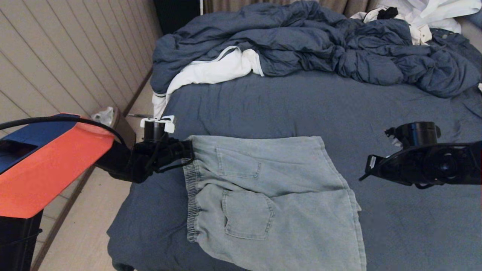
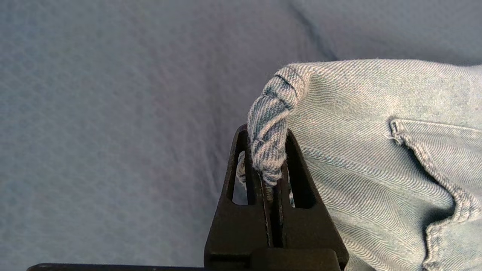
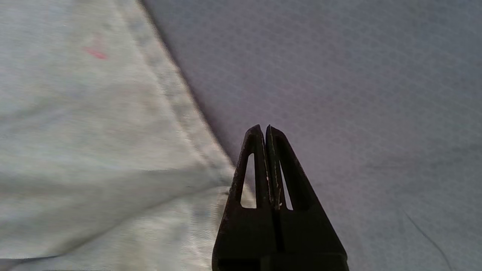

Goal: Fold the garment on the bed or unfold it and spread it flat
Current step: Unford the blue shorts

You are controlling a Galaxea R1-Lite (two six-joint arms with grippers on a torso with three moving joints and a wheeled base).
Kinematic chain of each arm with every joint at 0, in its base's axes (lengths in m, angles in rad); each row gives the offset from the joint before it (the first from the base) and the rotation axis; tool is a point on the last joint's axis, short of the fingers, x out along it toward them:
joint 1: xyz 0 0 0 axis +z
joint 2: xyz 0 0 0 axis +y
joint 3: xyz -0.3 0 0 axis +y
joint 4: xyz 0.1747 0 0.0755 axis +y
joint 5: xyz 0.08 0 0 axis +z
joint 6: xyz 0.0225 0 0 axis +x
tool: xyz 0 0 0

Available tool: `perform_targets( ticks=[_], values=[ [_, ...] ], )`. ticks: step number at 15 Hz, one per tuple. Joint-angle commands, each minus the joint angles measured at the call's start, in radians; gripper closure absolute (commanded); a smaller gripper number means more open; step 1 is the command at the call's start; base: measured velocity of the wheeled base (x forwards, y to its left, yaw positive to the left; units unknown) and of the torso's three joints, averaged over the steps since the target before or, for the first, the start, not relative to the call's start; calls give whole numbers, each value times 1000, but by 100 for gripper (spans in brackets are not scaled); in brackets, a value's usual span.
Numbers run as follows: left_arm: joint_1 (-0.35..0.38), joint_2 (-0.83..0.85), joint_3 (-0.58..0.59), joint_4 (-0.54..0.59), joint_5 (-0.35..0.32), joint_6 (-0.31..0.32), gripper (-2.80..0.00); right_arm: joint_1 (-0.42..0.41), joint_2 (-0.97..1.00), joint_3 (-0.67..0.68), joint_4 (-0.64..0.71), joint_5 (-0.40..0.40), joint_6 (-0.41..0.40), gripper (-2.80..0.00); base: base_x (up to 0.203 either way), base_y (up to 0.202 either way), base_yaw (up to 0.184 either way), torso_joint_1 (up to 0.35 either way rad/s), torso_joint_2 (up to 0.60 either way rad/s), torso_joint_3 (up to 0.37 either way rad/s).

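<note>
The garment, pale blue denim shorts with two patch pockets facing up, lies spread on the bed near its front edge, waistband to the left. My left gripper is shut on the far corner of the gathered waistband, which bunches between its fingers. My right gripper is shut with nothing in it and hovers over the bare sheet, just off the hem at the right side of the shorts. In the head view the right arm sits right of the shorts.
A bulky dark blue duvet is heaped across the back of the bed. A white garment with dark trim lies at its left end, and more white cloth at the back right. The bed's left edge drops to the floor.
</note>
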Motion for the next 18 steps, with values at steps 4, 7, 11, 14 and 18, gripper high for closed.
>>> perform_targets(
  ticks=[4, 7, 11, 14, 18],
  values=[
    [12, -16, -7, 32, -6, -2, 0, -1, 2, 0, -2, -1, 1, 0, 0, 0, 0, 0, 0, 0],
    [16, -16, -4, 41, -7, 7, -280, -1, 2, 3, -2, 0, 1, 0, 0, 0, 0, 0, 0, 0],
    [15, -31, 11, 41, -14, 12, -280, -1, 1, 3, -2, -1, 1, 0, 0, 0, 0, 0, 0, 0],
    [17, -57, 52, 37, -54, 44, -280, -3, 0, 5, -2, 0, 1, 0, 0, 0, 0, 0, 0, 0],
    [36, -147, 167, 21, -85, 90, -280, -4, -13, 6, -2, 1, 1, 0, 0, 0, 0, 0, 0, 0]
  ],
)
